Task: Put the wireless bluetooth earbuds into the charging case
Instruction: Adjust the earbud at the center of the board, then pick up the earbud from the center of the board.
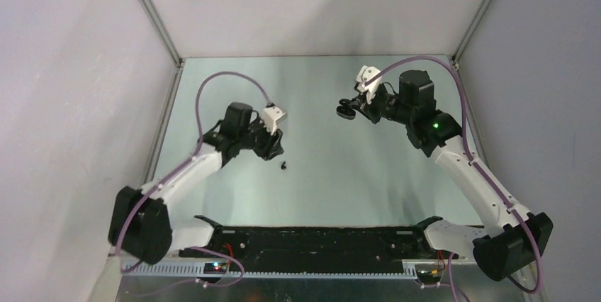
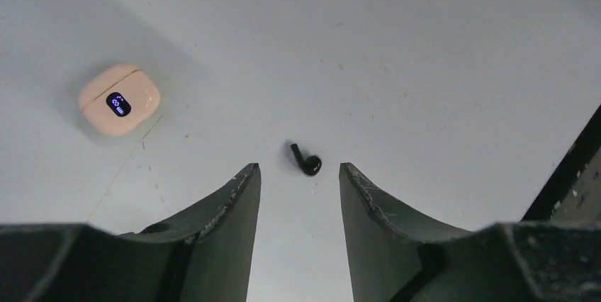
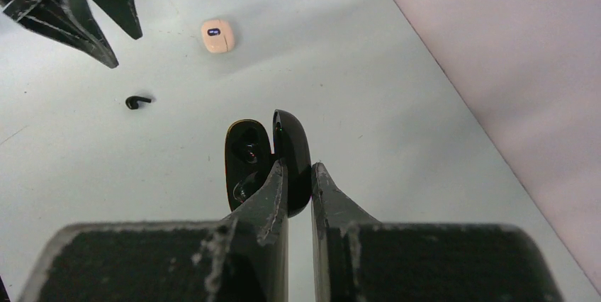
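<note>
The surface (image 2: 425,68) looked like dully shining metal flecked with small scuffs, the black earbud (image 2: 306,161) and the open black charging case (image 3: 292,142) were glossy smooth plastic, the cream case (image 2: 118,100) was satin-smooth, and the fingers (image 2: 227,217) of the left claw (image 2: 299,169) were matt black with rough edges.

Plain pale walls (image 1: 298,4) enclose a grey, faintly glossy table (image 1: 319,103) framed by metal corner posts (image 1: 150,11).

black earbud (image 2: 306,162): lying loose | black charging case (image 3: 292,147): open, held in the right gripper
</note>
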Controlling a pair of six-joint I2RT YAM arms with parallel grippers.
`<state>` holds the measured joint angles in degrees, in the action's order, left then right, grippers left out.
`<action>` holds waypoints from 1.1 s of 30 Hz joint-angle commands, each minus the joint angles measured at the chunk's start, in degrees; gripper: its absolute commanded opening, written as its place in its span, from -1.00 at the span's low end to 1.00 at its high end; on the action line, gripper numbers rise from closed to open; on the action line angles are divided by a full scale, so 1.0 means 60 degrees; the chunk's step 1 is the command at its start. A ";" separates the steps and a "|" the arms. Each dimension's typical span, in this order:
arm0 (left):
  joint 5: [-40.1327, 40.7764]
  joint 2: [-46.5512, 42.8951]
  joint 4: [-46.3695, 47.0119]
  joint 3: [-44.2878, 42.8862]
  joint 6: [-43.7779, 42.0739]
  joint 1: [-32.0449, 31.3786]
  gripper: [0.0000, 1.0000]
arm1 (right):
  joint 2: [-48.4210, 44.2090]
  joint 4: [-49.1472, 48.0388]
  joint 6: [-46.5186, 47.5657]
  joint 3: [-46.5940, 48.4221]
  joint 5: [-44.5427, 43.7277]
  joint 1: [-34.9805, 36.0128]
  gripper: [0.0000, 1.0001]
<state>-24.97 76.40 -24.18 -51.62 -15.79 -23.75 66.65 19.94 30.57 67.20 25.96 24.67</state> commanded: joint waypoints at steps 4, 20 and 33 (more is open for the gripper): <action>0.0545 0.0543 0.3676 0.1437 0.2830 0.0056 -0.06 | -0.0448 0.0098 0.0284 0.0387 -0.0527 0.0246 -1.00; 0.0988 0.2653 0.1981 0.0286 0.3452 0.0083 0.01 | -0.0266 0.0037 0.0517 0.0387 -0.0546 0.0386 -1.00; 0.1237 0.2544 0.1650 0.0736 0.3851 -0.0583 0.06 | 0.0071 -0.0265 0.0583 0.0487 -0.0224 0.0311 -1.00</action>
<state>-18.72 92.88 -13.41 -48.10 5.78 -25.02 66.76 21.04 33.30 67.20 23.20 26.76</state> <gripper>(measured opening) 0.528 0.134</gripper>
